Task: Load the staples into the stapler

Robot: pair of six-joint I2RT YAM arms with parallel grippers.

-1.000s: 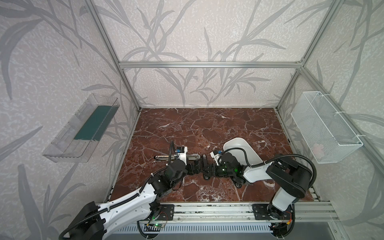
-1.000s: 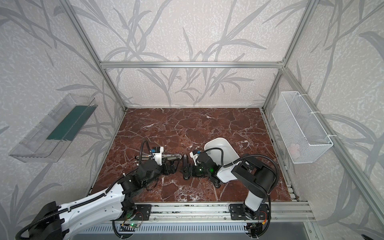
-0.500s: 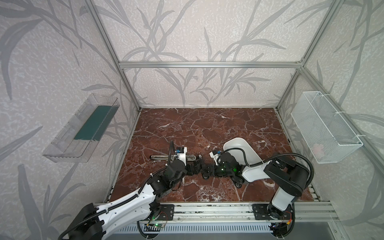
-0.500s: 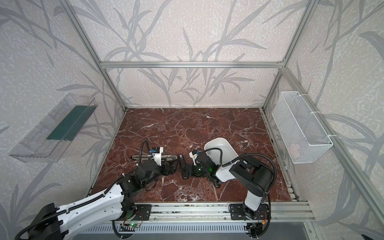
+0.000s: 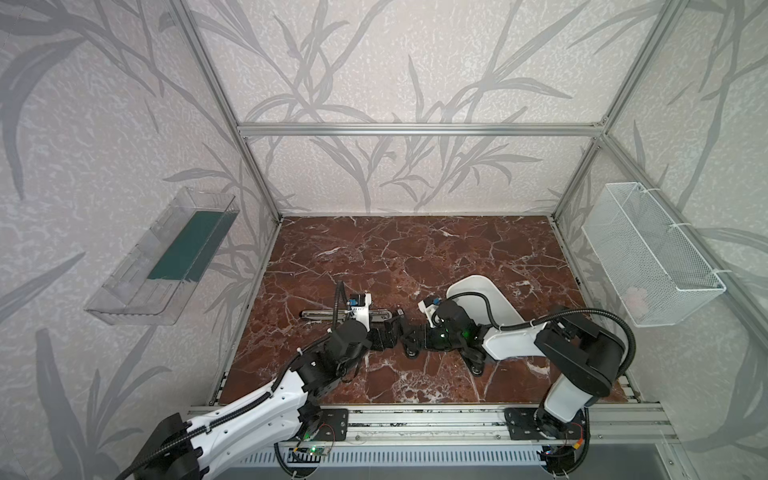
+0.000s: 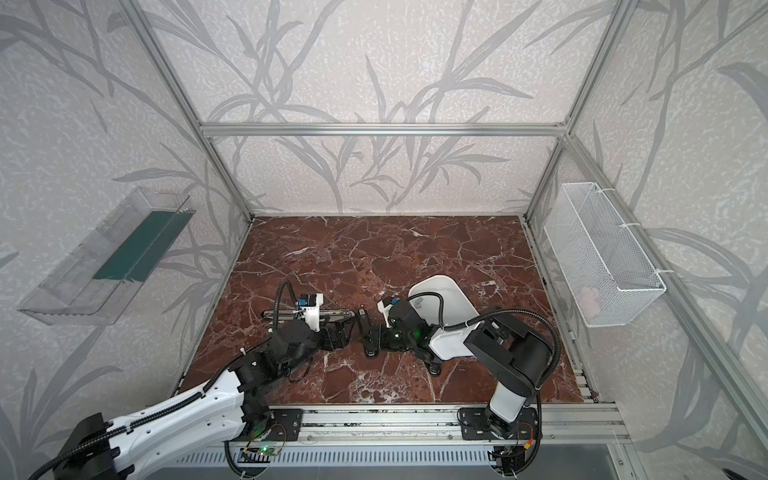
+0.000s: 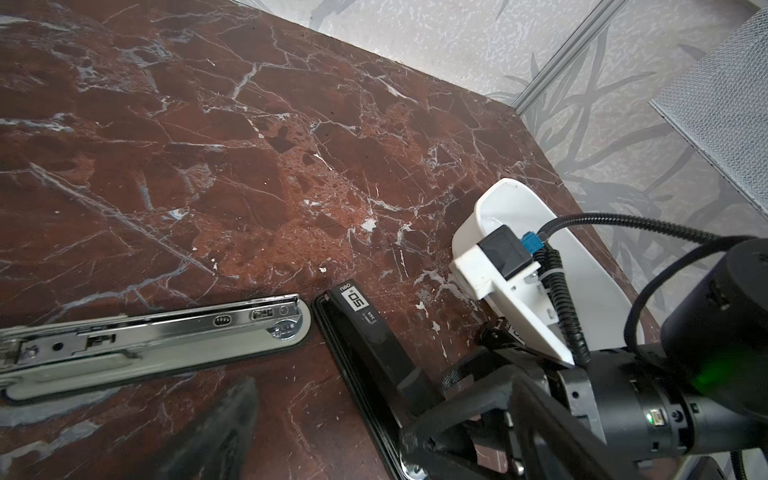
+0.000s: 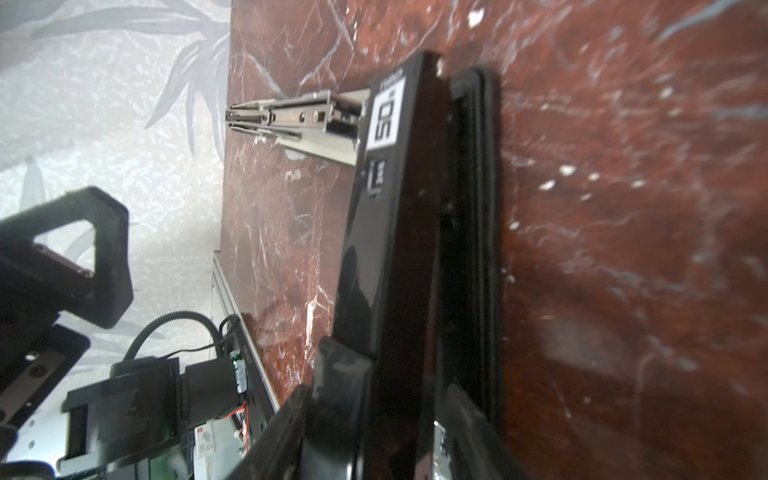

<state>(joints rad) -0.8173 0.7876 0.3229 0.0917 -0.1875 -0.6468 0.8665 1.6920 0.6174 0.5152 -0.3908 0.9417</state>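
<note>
An opened stapler (image 7: 145, 340) lies flat, its silver magazine rail bare on a pale base; it shows in both top views (image 5: 324, 314) (image 6: 282, 312). Just right of it lies a black stapler (image 7: 365, 328) (image 8: 399, 232) with a white "50" label. My right gripper (image 8: 395, 374) (image 5: 405, 336) (image 6: 370, 336) has a finger on each side of the black stapler's top arm and is half open. My left gripper (image 7: 374, 407) (image 5: 388, 338) (image 6: 337, 336) stands wide open, facing the right one, over the black stapler's near end. The staples are out of view.
A white bin (image 5: 494, 291) (image 7: 519, 199) stands behind the right wrist; its inside is partly hidden. A wire basket (image 5: 648, 257) hangs on the right wall. A clear shelf (image 5: 166, 257) hangs on the left wall. A metal rail (image 5: 415, 419) borders the table's front.
The silver opened stapler has slid a little to the left. The right gripper with the black stapler has shifted slightly left. The left gripper has stayed wide open.
</note>
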